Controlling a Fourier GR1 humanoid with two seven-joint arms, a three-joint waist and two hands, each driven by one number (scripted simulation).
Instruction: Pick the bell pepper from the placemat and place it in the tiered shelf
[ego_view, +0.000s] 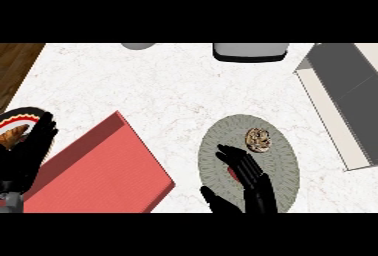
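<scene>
Head view, sole view supplied. Right robot hand (247, 175) sits over the grey-green oval placemat (277, 172) on the white marble bench (162, 85), fingers extended and relaxed, thumb spread toward the lower left, holding nothing. A red sliver visible under its fingers, at their left edge, is judged to be the bell pepper (232, 173); most of it is hidden, so its long axis cannot be told. It lies directly beneath that hand, still on the placemat. A brown round item (258, 139) rests just beyond the fingertips. Left robot hand (33, 150) rests open at the left edge, well apart, beside a patterned plate (18, 120) and a red tray (100, 170). Tiered shelf (343, 95) stands to the upper right. Right hand is nearer; closing round the pepper is judged next.
</scene>
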